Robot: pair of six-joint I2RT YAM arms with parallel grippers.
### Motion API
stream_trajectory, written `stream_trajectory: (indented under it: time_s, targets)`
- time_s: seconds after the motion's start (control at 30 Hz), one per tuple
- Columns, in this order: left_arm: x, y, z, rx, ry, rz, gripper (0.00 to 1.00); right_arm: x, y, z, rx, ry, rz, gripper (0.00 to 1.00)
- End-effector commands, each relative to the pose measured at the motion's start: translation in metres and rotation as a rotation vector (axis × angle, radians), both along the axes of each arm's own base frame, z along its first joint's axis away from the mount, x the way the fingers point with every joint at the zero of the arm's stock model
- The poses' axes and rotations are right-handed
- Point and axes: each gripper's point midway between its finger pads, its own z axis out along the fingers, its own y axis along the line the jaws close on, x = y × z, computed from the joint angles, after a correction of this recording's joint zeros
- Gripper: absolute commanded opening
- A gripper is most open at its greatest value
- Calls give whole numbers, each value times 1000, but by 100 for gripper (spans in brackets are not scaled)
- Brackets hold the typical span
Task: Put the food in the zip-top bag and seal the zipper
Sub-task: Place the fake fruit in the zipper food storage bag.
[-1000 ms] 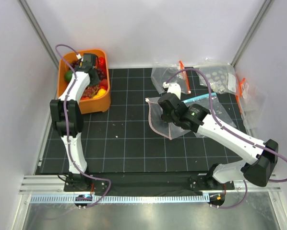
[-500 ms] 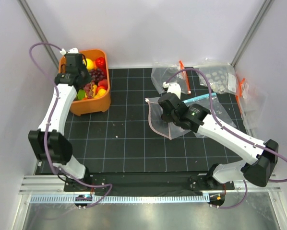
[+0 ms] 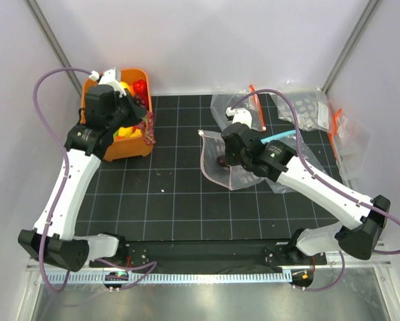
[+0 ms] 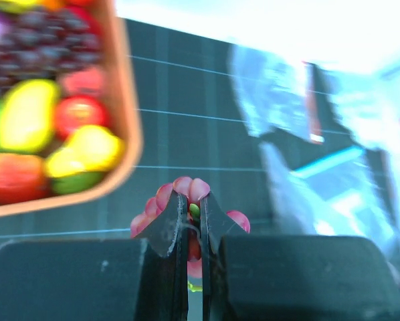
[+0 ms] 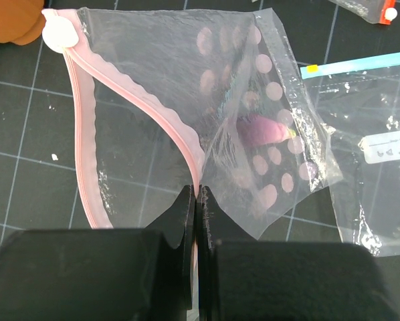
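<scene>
The orange tub (image 3: 130,148) at the back left holds the food (image 3: 138,87); in the left wrist view it is yellow, red and purple pieces (image 4: 27,115). My left gripper (image 3: 145,126) is shut on a pink-red bunch of grapes (image 4: 190,190), hanging just past the tub's right rim (image 4: 130,137). My right gripper (image 5: 196,190) is shut on the pink zipper (image 5: 165,119) of the zip-top bag (image 3: 230,175). The mouth is held up and gapes toward the left, with the white slider (image 5: 55,33) at its far end. A purple piece (image 5: 260,130) lies inside.
A clear bag with a blue strip and white label (image 5: 370,137) lies right of the held bag. More clear bags are heaped at the back right (image 3: 307,107), one with an orange strip (image 3: 253,100). White walls close in the black grid mat (image 3: 166,200).
My left arm has risen out of the tub and swung right with the grapes. My right gripper has barely moved, and the bag's mouth has shifted only slightly.
</scene>
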Motion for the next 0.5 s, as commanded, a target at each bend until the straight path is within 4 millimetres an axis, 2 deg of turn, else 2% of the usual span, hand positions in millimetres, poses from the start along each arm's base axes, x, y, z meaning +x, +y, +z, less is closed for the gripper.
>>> stream_trajectory:
  time_s: [0.0,0.27,0.47]
  targets:
    - [-25,-38,35,-160,-83,-162,2,2,10,16,47,-19,32,1]
    - [-76,-113,46,-337,-120,-389,3,-1,23,11,95,10,61,1]
    - [-101,-150,47,-389,-125,-486,3,-6,33,5,151,35,82,1]
